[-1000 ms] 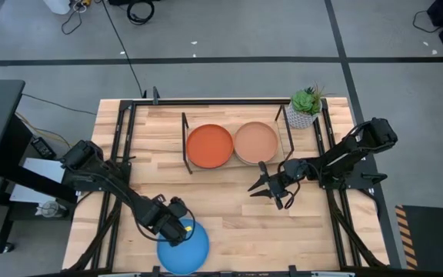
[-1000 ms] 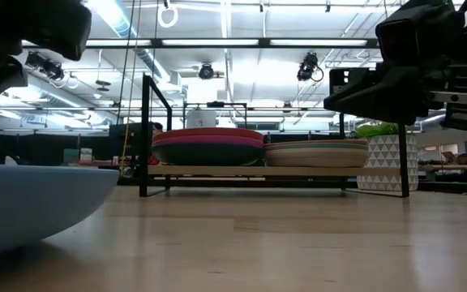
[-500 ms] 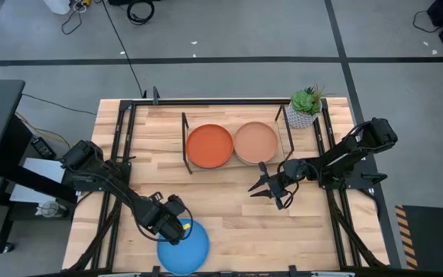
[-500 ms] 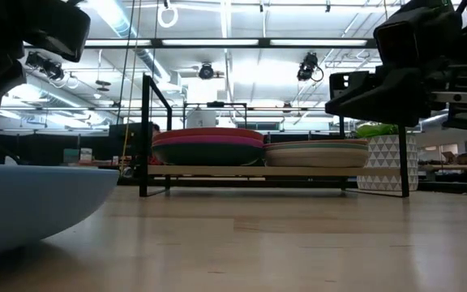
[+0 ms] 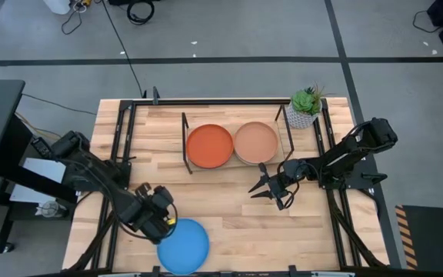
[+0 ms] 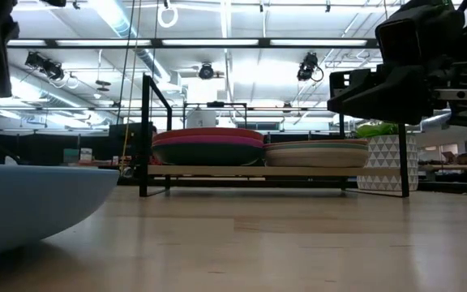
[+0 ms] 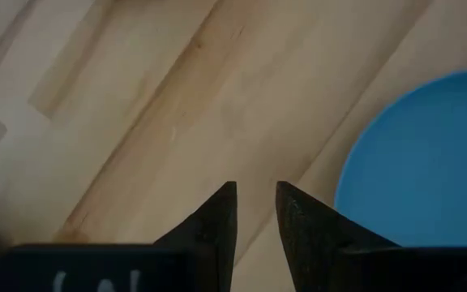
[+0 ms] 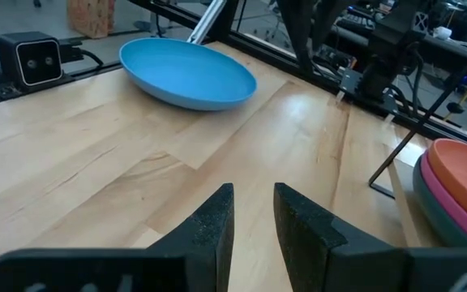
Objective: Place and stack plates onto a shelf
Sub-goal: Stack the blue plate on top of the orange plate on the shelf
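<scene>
The blue plate (image 5: pixel 183 245) lies flat on the table near its near edge; it also shows in the low view (image 6: pixel 31 203) and both wrist views (image 7: pixel 428 162) (image 8: pixel 189 73). My left gripper (image 5: pixel 162 221) (image 7: pixel 256 195) hovers just left of the plate, pointing down at bare wood, a narrow gap between its fingers. My right gripper (image 5: pixel 266 194) (image 8: pixel 254 199) hangs open in front of the shelf (image 5: pixel 184 146), holding nothing. The shelf bears two stacks, one topped by the orange plate (image 5: pixel 209 146), the other by the peach plate (image 5: pixel 256 142).
A potted plant (image 5: pixel 304 108) in a patterned white pot (image 6: pixel 383 158) stands at the shelf's far right corner. A black frame (image 5: pixel 121 154) edges the table. Bare wood (image 5: pixel 229 223) lies between the blue plate and the shelf.
My left gripper has drawn back from above the blue plate's left rim toward the table's left edge and slightly up, and now stands clear of it. The blue plate has stayed where it lay. My right arm has kept still.
</scene>
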Available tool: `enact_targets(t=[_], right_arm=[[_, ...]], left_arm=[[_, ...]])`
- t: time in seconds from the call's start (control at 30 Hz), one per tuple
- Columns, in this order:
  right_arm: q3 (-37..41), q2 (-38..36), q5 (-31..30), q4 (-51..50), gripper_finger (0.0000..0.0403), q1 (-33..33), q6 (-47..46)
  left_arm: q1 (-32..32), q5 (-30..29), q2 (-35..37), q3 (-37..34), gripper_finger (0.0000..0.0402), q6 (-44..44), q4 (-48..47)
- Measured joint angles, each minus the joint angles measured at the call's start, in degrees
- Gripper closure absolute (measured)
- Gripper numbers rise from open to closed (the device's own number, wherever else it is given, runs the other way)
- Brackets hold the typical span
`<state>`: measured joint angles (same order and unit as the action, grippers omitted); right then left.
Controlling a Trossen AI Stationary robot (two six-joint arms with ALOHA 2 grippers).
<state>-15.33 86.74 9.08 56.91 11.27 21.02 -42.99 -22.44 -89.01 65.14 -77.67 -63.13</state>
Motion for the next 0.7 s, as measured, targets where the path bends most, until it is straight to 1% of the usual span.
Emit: enact_targets(t=[0.1, 0.17, 0.33, 0.43, 0.53, 0.63, 0.7], right_arm=[[0.0, 0.0, 0.0, -0.01, 0.0307, 0.0, 0.04], [0.0, 0.0, 0.0, -0.02, 0.0307, 0.0, 0.04], [0.0, 0.0, 0.02, 0.04, 0.0307, 0.0, 0.13], [0.0, 0.0, 0.04, 0.3, 0.0307, 0.0, 0.13], [0.0, 0.0, 0.03, 0.29, 0.0307, 0.0, 0.13], [0.0, 0.0, 0.02, 0.02, 0.0307, 0.0, 0.13], [0.0, 0.0, 0.04, 0.04, 0.0307, 0.0, 0.04]], left_arm=[[-0.41, -1.62, 0.54, -0.09, 0.0308, -0.17, 0.29], [-0.41, -2.35, 0.73, -1.63, 0.0308, 0.13, 3.42], [-0.65, -2.74, 4.04, -12.2, 0.0309, 2.48, 20.59], [-1.28, -2.92, 8.67, -18.79, 0.0309, -1.37, 23.89], [-1.6, -3.0, 12.47, -24.46, 0.0309, -3.43, 33.63], [-1.61, -2.8, 13.71, -28.22, 0.0308, -2.21, 44.18], [-1.48, -2.79, 13.7, -29.07, 0.0308, -1.29, 47.21]])
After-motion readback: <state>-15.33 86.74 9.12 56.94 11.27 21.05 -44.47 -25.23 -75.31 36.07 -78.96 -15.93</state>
